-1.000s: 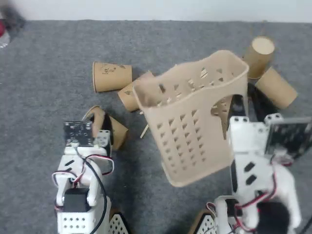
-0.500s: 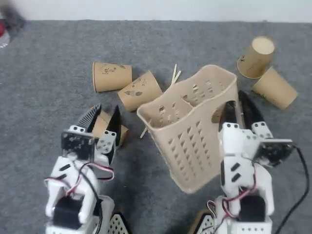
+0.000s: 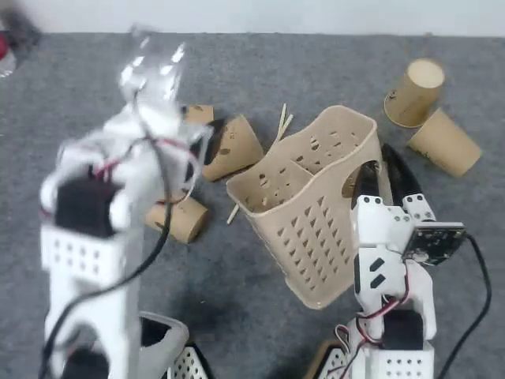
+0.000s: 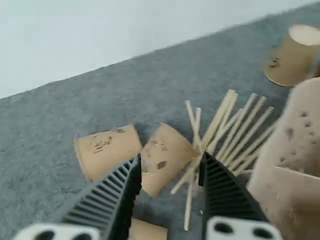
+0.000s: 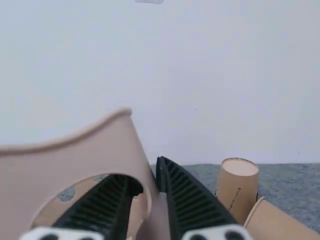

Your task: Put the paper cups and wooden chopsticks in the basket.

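Quick rundown of where things sit. The right end effector (image 3: 380, 170) is clamped on the wall of the beige perforated plastic basket (image 3: 304, 213), one finger inside by the handle cutout and the other outside. From its own wrist camera the gap between the fingers looks narrow, with only the basket wall in it. The basket is in the middle of the grey carpeted surface (image 3: 331, 63), with its opening facing up, and you can see the divider inside.

The left arm is up high on the left of the frame. Its end effector (image 4: 170, 160) is partly open and has nothing in it.

None of the brown paper cups are in the basket. Two are at the upper right, one standing (image 3: 417, 91) and one lying on its side (image 3: 446, 142) right against it. One lies just left of the basket's rim (image 3: 233, 146), and another (image 4: 107, 150) is right beside that one, mostly behind the left arm from above. A fifth lies lower left of the basket (image 3: 177, 219).

The pale wooden chopsticks (image 4: 230, 130) are fanned out on the surface between the nearest cup and the basket. From above only a few ends poke out near the basket's rim.
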Available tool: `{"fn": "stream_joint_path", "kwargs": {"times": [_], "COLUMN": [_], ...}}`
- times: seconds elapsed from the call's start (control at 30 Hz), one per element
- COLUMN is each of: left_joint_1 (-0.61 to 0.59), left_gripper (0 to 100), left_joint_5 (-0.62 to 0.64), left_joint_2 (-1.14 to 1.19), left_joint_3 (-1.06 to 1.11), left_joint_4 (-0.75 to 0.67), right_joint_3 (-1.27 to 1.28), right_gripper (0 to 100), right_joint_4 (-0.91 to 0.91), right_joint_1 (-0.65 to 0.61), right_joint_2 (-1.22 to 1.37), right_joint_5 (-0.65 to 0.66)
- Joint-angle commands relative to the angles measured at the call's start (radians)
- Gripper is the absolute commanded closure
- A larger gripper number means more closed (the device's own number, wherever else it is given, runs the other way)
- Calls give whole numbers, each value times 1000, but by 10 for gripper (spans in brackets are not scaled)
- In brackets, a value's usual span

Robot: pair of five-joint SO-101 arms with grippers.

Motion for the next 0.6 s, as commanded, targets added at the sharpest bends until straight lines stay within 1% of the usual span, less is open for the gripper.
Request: {"fn": "stream_joint_path", "kwargs": {"times": [0.0, 0.1, 0.33, 0.47, 0.57], "left_joint_1": [149, 130, 133, 149, 157], "left_gripper": [810, 809, 809, 809, 810], "left_joint_5": [-46, -71, -203, -218, -218], "left_joint_2": [302, 427, 646, 686, 664], "left_joint_3": [-549, -628, -602, -638, -710], "left_joint_4": [245, 242, 241, 239, 239], "right_joint_3": [-23, -21, -18, -12, 31], "right_gripper": [991, 991, 991, 991, 991], "right_joint_4": [-53, -70, -77, -77, -134], "right_joint_1": [8, 10, 5, 8, 8], "right_joint_2": [-16, -16, -16, -16, -16], "right_joint_5": [-15, -14, -14, -15, -14]}}
